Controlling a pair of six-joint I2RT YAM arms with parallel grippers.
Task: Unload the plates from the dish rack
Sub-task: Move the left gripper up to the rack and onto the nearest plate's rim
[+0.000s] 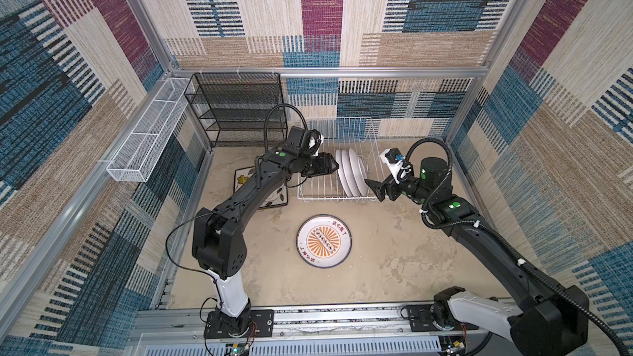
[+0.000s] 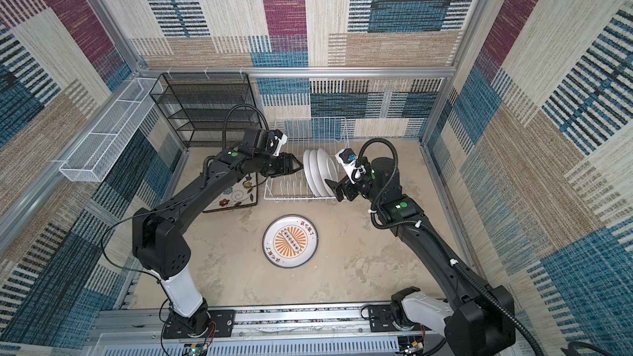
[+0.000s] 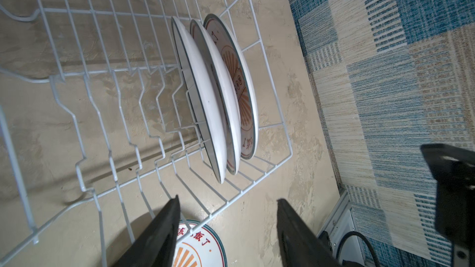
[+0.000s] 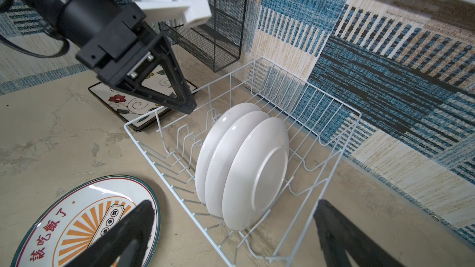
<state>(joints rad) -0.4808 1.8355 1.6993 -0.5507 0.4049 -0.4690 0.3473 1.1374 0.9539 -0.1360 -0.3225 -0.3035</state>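
Note:
The white wire dish rack (image 1: pixel 318 199) (image 2: pixel 291 198) (image 3: pixel 288 147) (image 4: pixel 358 113) stands at the back of the table. Three round white plates (image 1: pixel 349 172) (image 2: pixel 320 172) (image 3: pixel 210 104) (image 4: pixel 244 165) stand upright at its right end. A fourth round plate (image 1: pixel 324 243) (image 2: pixel 290 242) (image 4: pixel 84 222) lies face up on the table in front. A square flowered plate (image 1: pixel 275 196) (image 2: pixel 236 196) (image 4: pixel 128 101) lies flat left of the rack, partly under my left arm. My left gripper (image 1: pixel 334 166) (image 2: pixel 299 167) (image 3: pixel 228 199) hangs open and empty over the rack, just left of the plates. My right gripper (image 1: pixel 371 188) (image 2: pixel 330 188) (image 4: pixel 234 202) is wide open at the rack's right front corner.
A black mesh shelf unit (image 1: pixel 239 111) (image 2: pixel 209 107) stands behind and left of the rack. A long white mesh basket (image 1: pixel 147 138) (image 2: pixel 102 138) hangs on the left wall. Patterned walls close in three sides, and an aluminium rail (image 1: pixel 308 316) carries both arm bases at the front.

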